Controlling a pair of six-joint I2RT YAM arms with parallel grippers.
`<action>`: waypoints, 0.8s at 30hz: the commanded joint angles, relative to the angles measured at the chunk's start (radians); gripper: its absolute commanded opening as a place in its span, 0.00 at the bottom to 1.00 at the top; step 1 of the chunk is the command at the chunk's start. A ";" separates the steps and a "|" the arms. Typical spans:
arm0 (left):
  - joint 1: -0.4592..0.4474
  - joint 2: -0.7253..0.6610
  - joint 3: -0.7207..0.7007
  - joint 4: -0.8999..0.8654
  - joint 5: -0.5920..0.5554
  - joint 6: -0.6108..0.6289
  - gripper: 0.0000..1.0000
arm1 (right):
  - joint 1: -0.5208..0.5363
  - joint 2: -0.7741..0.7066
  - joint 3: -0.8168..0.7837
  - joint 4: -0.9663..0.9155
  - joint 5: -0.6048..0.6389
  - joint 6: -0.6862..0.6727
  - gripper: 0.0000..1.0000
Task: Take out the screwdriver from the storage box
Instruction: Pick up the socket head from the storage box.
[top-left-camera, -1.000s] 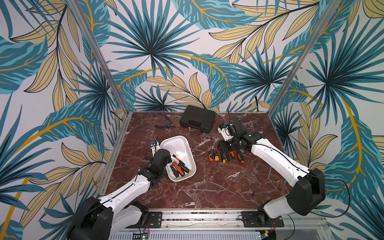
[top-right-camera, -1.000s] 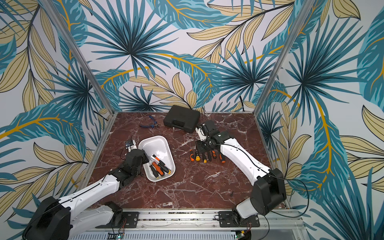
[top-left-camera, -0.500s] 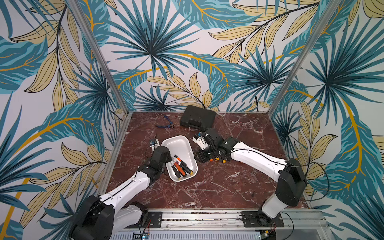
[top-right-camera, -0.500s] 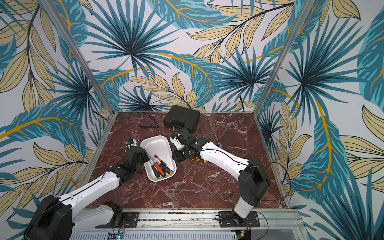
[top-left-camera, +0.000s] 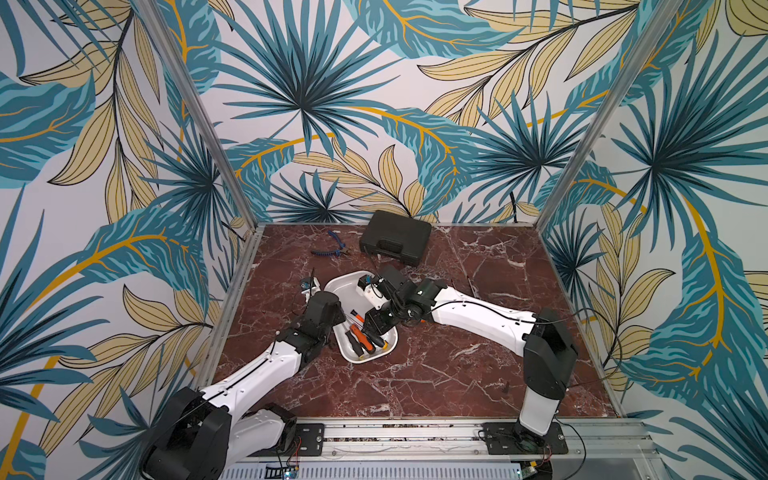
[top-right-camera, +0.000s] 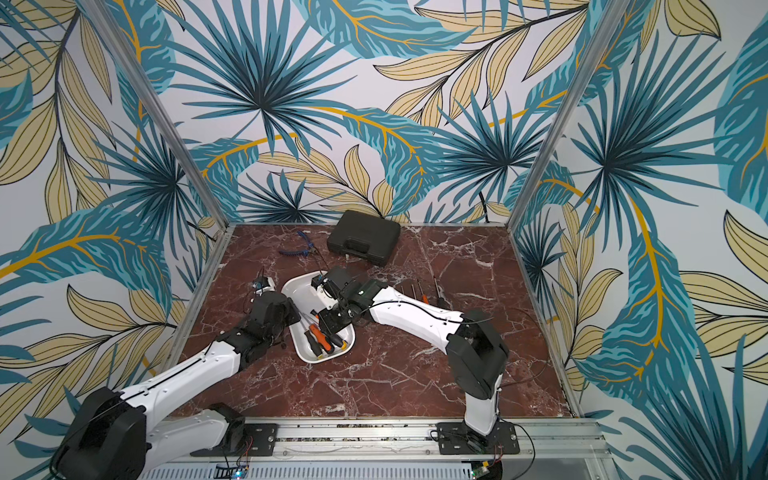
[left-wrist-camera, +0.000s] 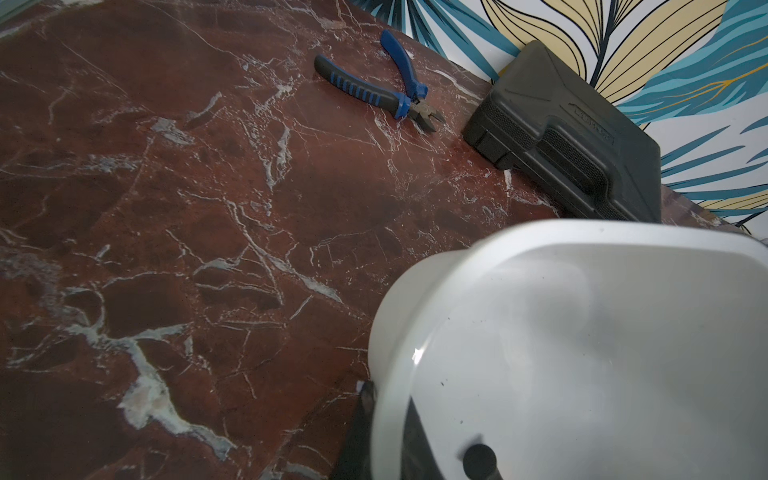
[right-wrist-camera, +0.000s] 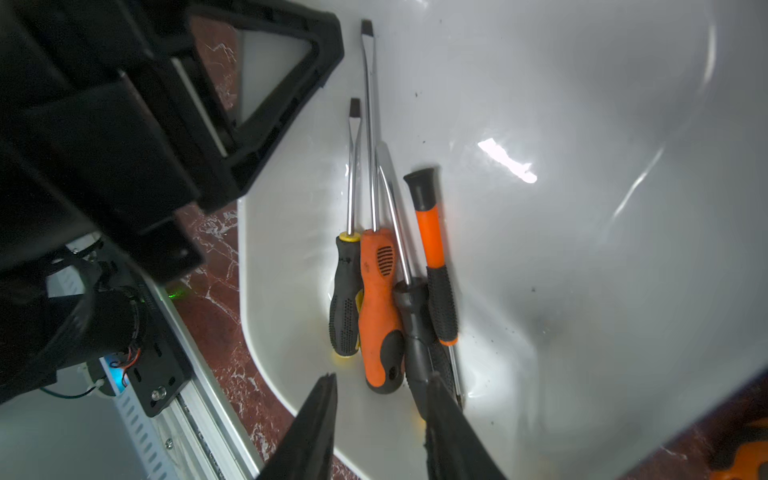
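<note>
The storage box is a white tub in the middle of the red marble table. Several screwdrivers lie side by side in its near end, among them an orange-handled one and a black-handled one. My left gripper is shut on the tub's left rim, one finger outside the wall and one inside. My right gripper hangs open inside the tub just above the handle ends, with nothing between its fingers.
A black hard-shell case stands at the back by the wall. Blue-handled pliers lie to its left. More screwdrivers lie on the table right of the tub, partly behind my right arm.
My right arm has swung left from the screwdrivers on the table to over the tub, its jaws narrowing a little. The left gripper has kept its hold on the rim.
</note>
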 joint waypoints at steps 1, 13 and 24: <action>0.007 -0.005 0.048 0.044 0.014 -0.025 0.00 | 0.015 0.043 0.017 -0.012 0.014 0.017 0.37; 0.008 -0.004 0.039 0.052 0.021 -0.034 0.00 | 0.049 0.112 0.036 -0.002 0.023 0.041 0.30; 0.007 -0.008 0.031 0.063 0.021 -0.034 0.00 | 0.063 0.177 0.064 -0.045 0.063 0.059 0.29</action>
